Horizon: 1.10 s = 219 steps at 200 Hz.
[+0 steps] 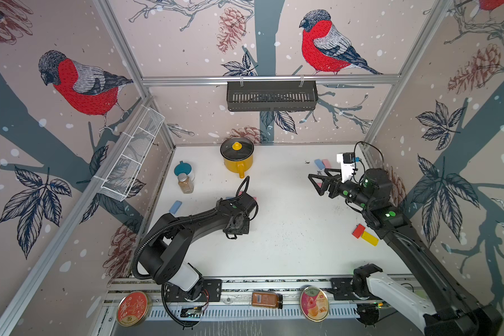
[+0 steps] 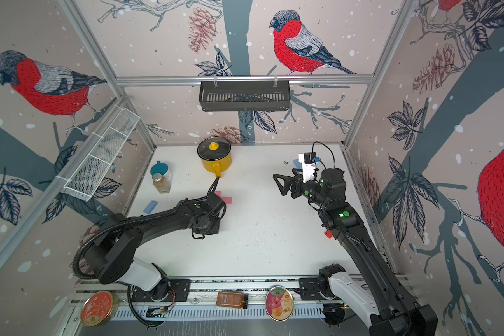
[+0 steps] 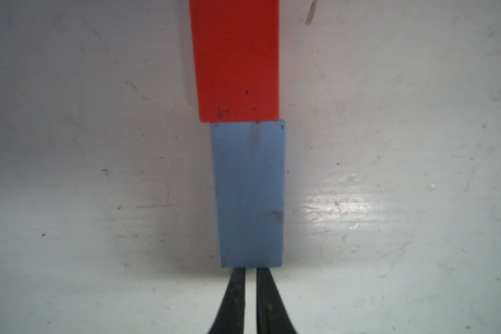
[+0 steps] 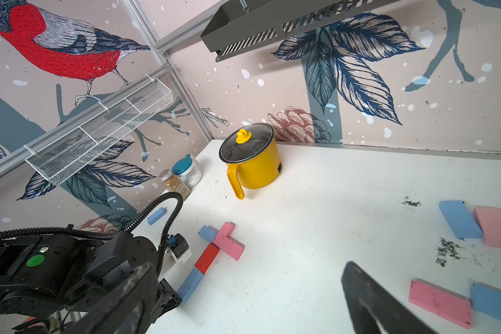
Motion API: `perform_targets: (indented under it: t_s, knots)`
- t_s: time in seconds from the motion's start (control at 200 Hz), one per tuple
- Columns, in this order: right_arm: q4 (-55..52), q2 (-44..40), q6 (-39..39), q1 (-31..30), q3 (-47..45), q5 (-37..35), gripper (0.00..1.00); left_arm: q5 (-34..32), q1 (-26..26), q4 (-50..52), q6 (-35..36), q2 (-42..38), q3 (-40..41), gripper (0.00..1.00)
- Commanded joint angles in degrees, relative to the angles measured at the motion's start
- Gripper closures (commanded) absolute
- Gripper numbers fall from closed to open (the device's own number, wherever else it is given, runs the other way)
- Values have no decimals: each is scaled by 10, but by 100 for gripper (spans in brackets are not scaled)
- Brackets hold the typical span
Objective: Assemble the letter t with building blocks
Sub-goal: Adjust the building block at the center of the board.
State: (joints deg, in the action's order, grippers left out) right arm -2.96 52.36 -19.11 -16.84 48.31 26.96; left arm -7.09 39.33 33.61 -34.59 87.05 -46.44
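Your left gripper (image 3: pixel 250 273), jaws nearly shut, empty, sits at the near end of the flat light-blue brick (image 3: pixel 249 193), nine o'clock from table (image 1: pixel 288 247) centre; right gripper (image 1: pixel 315 185) gapes empty. Push lightly, straight toward the flat red brick (image 3: pixel 237 57).

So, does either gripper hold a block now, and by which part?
Nothing is held. The left gripper is shut, its fingers at the short end of the blue block, not around it. The right gripper is open and empty.
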Motion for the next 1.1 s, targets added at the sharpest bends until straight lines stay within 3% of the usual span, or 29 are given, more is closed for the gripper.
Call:
perform_targets:
  t_s: [0.0, 0.135, 0.195, 0.34, 0.445, 0.575, 0.705, 0.996, 1.091]
  knots:
    - [6, -3, 9, -2, 0, -3, 0, -5, 2, 19, -8, -20, 8, 87]
    - [3, 2, 9, -2, 2, -5, 0, -9, 7, 43, -15, -63, 6, 84]
    - [-1, 4, 9, -2, 4, -10, 0, -15, 9, 58, -15, -87, -6, 78]
    - [-19, 7, 7, -1, 12, -31, 0, -39, 8, 68, 9, -151, -67, 50]
    - [-47, 13, 1, 1, 24, -45, 0, -84, 7, 33, 55, -183, -104, 36]
    - [-107, 30, -8, 4, 40, -78, 0, -65, -36, -36, 110, -200, -154, 5]
    - [-159, 32, -19, 20, 30, -119, 0, 6, -111, -84, 139, -179, -192, 3]
    - [-198, 0, -68, 84, -15, -165, 0, -17, -115, -230, 214, -139, -231, 4]
    - [-169, -11, -83, 83, -49, -133, 0, -20, -116, -259, 237, -139, -223, 4]
